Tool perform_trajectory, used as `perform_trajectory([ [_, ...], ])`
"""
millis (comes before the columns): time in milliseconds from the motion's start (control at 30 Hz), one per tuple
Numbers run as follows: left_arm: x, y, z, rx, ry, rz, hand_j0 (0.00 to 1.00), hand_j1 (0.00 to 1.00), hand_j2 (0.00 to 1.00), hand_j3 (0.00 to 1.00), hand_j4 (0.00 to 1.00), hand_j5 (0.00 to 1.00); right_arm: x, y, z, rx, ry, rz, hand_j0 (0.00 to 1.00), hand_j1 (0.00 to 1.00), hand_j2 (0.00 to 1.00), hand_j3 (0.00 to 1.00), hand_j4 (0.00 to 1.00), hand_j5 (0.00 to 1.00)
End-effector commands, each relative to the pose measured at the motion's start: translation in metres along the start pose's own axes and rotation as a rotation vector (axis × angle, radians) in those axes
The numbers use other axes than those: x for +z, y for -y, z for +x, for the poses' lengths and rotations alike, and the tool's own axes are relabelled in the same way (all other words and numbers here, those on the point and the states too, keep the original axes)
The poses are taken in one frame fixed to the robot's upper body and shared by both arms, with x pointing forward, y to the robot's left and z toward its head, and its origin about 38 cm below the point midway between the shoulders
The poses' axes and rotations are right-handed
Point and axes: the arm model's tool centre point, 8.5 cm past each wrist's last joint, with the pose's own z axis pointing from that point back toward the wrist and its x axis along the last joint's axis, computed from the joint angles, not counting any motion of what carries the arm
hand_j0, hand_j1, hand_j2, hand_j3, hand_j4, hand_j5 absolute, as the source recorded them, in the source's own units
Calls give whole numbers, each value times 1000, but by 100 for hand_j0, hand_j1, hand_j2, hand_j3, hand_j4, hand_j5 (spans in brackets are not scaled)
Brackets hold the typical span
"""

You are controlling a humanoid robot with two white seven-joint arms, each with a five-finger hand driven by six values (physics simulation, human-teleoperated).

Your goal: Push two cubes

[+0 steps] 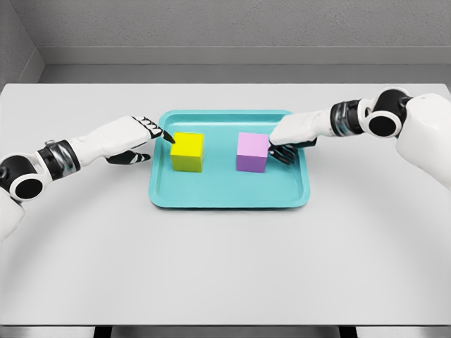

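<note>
Cubes sit side by side on a teal tray (pixel 229 199) in the middle of a grey table (pixel 225 267) — a yellow cube (pixel 187 152) to the left, a purple cube (pixel 252 152) to the right, with a clear gap of tray floor between them. The left hand (pixel 134 139) reaches in over the tray's left rim, its fingertips (pixel 169 137) touching the yellow cube's upper left edge; it grasps nothing, fingers stretched forward as a pushing surface. The right hand (pixel 292 137) comes in from the other side, fingers loosely curled against the purple cube's right face, also holding nothing.

Both contacts look set, so the step in hand seems to be the push itself, each cube driven inward toward the other. To do it well, press low and square on each outer face — the left contact sits high on a corner, which could tip or twist the yellow cube. Slow, level, matched strokes should keep the cubes sliding flat and the tray from shifting.
</note>
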Motion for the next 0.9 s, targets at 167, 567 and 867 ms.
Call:
perform_trajectory([
  [167, -3, -2, 1, 6, 6, 9, 71, 71, 71, 71, 71, 71, -2, -3, -5, -13, -13, 15, 10, 10, 10, 10, 10, 10],
  [567, 5, -2, -6, 4, -18, 2, 71, 71, 71, 71, 71, 71, -13, -2, -6, -31, -16, 27, 10, 10, 10, 10, 10, 10],
  [867, 2, 10, -11, 17, -37, -37, 70, 70, 70, 70, 70, 70, -14, 4, -4, -22, -11, 20, 10, 10, 10, 10, 10, 10],
])
